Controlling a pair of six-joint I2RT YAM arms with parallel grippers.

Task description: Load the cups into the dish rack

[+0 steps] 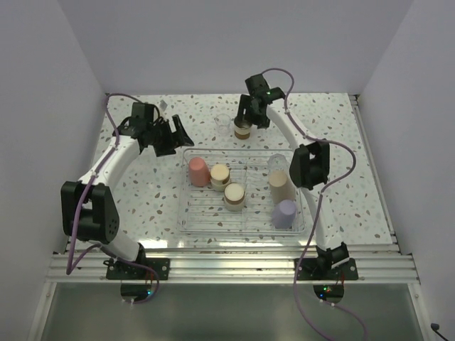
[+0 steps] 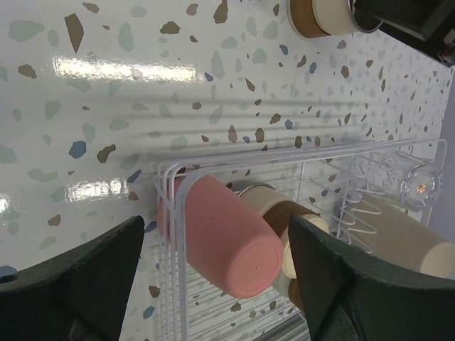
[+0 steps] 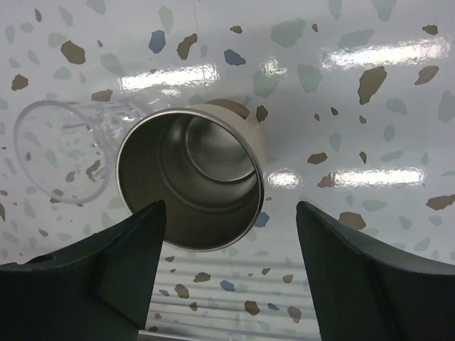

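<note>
Right gripper (image 3: 229, 213) spread over steel cup (image 3: 190, 186); left gripper (image 2: 215, 227) spread, empty. Maybe six already in dish rack (image 1: 202, 217); this one and clear cup (image 3: 60, 153) outside.

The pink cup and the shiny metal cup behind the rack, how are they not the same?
The pink cup stands inside the dish rack; the metal cup stands on the table beyond it. The pink cup is mouth down, the metal cup mouth up. The pink cup is plain coral; the metal cup is shiny inside with a tan base. Both are small and round.
</note>
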